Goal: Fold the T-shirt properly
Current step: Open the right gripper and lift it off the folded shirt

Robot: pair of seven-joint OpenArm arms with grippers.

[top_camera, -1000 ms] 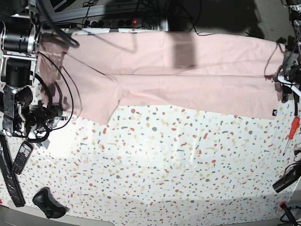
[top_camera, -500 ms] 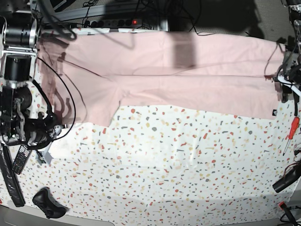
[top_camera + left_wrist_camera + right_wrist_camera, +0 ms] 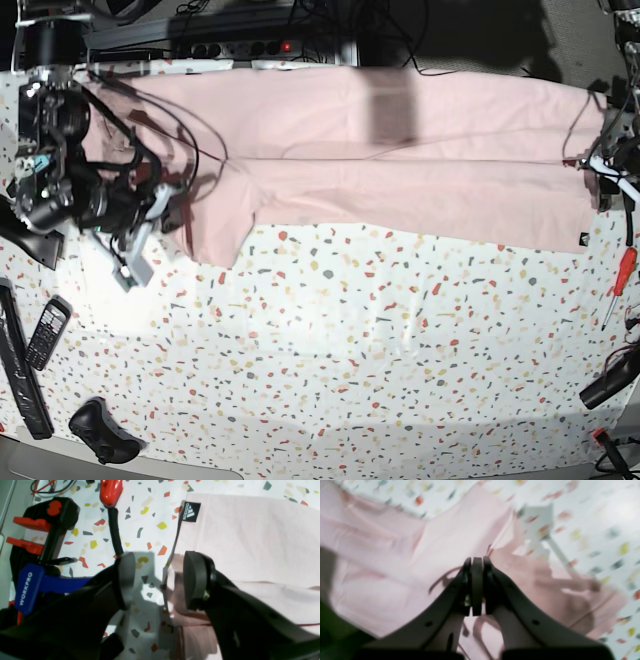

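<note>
T-shirt [image 3: 400, 150], the big pale pink cotton one, lies spread out flat across the top of the base view. It reaches from the left side almost to the right edge. It rests on the white table with coloured speckles [image 3: 350, 370], which fills the lower part of that view. One sleeve sticks down at the left of the shirt, and the near edge has already been turned over in a long strip.

The right end effector [image 3: 477, 587] is at the left of the base view, over the sleeve. Its two dark fingers are pressed tight together. The right wrist view is blurry, so I cannot tell if any pink cloth is pinched between them.

The left end effector [image 3: 157, 580] is at the far right of the base view, by the bottom hem. Its fingers are partly open. One is over the bare table and one is over the cloth, with the shirt's edge between them. A small black label with white stripes [image 3: 190, 512] sits at the shirt's corner just above. A red-handled screwdriver [image 3: 620, 280] lies near it on the table.

I think the fold is only begun. Next, the right end effector should carry the sleeve end in over the shirt.
</note>
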